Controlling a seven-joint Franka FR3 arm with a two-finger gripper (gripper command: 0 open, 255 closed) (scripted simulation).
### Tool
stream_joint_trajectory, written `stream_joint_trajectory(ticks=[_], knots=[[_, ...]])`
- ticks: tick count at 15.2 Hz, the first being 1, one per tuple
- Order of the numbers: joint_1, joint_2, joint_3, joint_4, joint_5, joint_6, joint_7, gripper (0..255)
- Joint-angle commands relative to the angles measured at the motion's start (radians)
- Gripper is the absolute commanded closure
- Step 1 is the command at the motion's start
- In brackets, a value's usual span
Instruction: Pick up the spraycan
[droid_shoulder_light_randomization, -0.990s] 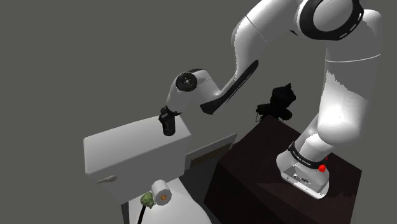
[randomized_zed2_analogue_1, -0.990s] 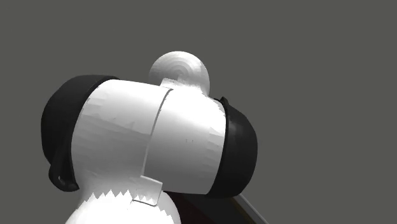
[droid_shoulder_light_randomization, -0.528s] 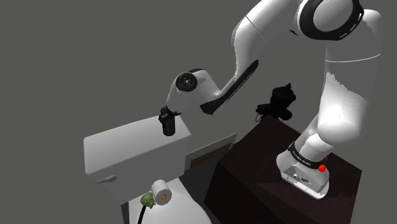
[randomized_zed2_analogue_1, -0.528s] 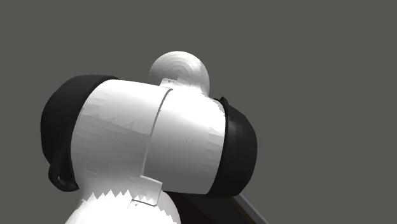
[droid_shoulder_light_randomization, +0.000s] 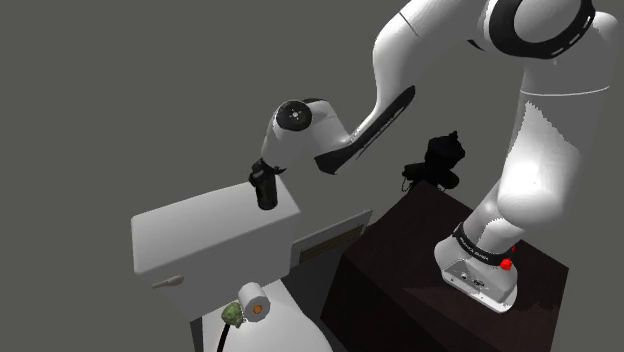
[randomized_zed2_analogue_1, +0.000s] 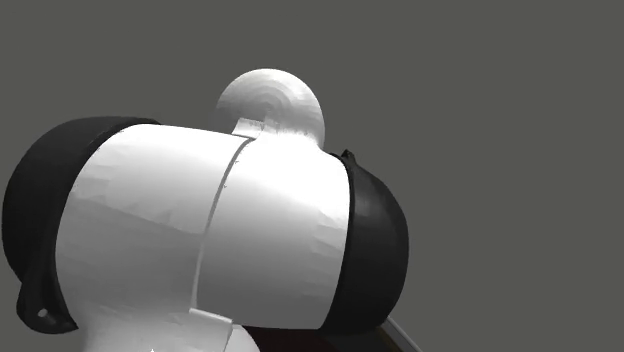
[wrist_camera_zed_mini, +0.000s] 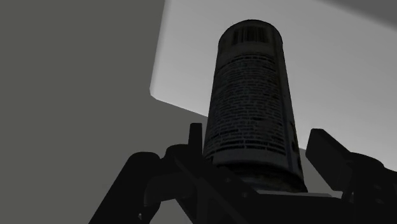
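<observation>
The spraycan (droid_shoulder_light_randomization: 266, 196) is a dark cylinder with a printed label, upright at the far corner of a white toilet tank lid (droid_shoulder_light_randomization: 200, 235). My black gripper (droid_shoulder_light_randomization: 262, 180) comes down on it from above. In the wrist view the spraycan (wrist_camera_zed_mini: 251, 108) stands between the two fingers of my gripper (wrist_camera_zed_mini: 257, 135), which is shut on its sides, with the white lid (wrist_camera_zed_mini: 343, 76) behind it. The can's base sits just above the lid in the shoulder view.
Below the tank a toilet paper roll (droid_shoulder_light_randomization: 253, 298) and a small green object (droid_shoulder_light_randomization: 232, 314) sit beside the flush handle (droid_shoulder_light_randomization: 170, 282). The dark stand (droid_shoulder_light_randomization: 420, 290) is at the lower right, with a black object (droid_shoulder_light_randomization: 436, 160) behind it. The arm's white and black joint (randomized_zed2_analogue_1: 220, 240) looms close.
The arm has risen a little, and the gripper and spraycan have moved slightly upward with it. In the second exterior view the joint has swung closer and to the left.
</observation>
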Motion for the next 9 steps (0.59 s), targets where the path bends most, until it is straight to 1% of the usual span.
stream_joint_trajectory(ticks=[1, 8, 9], knots=[[-0.011, -0.023, 0.015, -0.005, 0.034, -0.007, -0.03, 255], [-0.05, -0.102, 0.065, -0.02, 0.153, -0.033, -0.133, 255], [-0.051, -0.104, 0.066, -0.02, 0.156, -0.034, -0.135, 255]])
